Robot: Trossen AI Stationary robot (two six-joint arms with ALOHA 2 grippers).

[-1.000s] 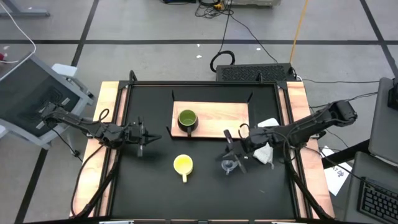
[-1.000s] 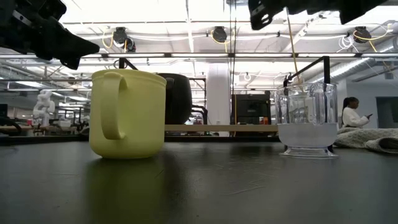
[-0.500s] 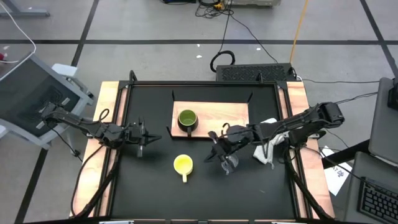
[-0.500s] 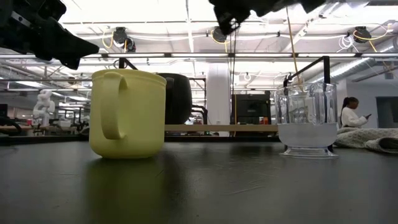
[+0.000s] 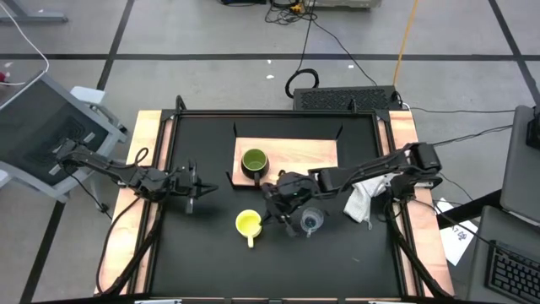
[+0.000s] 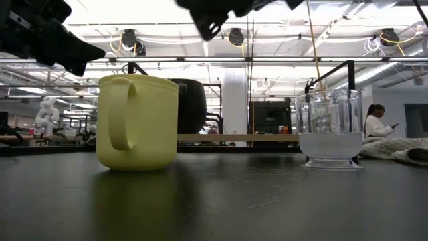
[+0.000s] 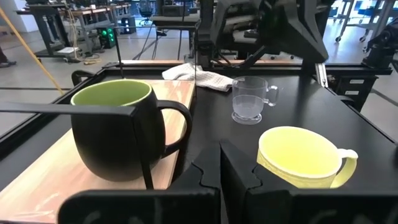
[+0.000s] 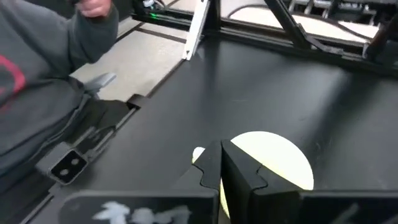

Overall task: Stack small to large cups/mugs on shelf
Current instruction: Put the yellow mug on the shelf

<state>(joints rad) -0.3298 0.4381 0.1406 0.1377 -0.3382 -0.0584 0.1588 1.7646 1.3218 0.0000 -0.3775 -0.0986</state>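
Note:
The dark olive-green mug [image 5: 254, 162] stands on its base on the left part of the wooden shelf [image 5: 299, 152]. The yellow mug [image 5: 247, 224] and the clear cup [image 5: 312, 221] stand upright on the black tabletop nearer the front. My right gripper [image 5: 270, 205] is shut and hangs well above the table, between the two, just right of the yellow mug [image 8: 267, 163]. In the low view my right gripper [image 6: 208, 19] is high between the yellow mug [image 6: 137, 122] and the clear cup. My left gripper [image 5: 196, 187] waits shut at the table's left, touching nothing.
A crumpled white cloth [image 5: 359, 201] lies on the table at the right, under my right arm. Wooden rails [image 5: 139, 211] run along both table sides. Thin black brackets stand at the shelf's corners [image 5: 234, 129]. A person's grey sleeve [image 8: 43, 81] shows beyond the table.
My right gripper has travelled toward the table's left edge, staying high and shut, from above the clear cup's right side, across it, to a spot beside the yellow mug. The mugs and the cup have not moved.

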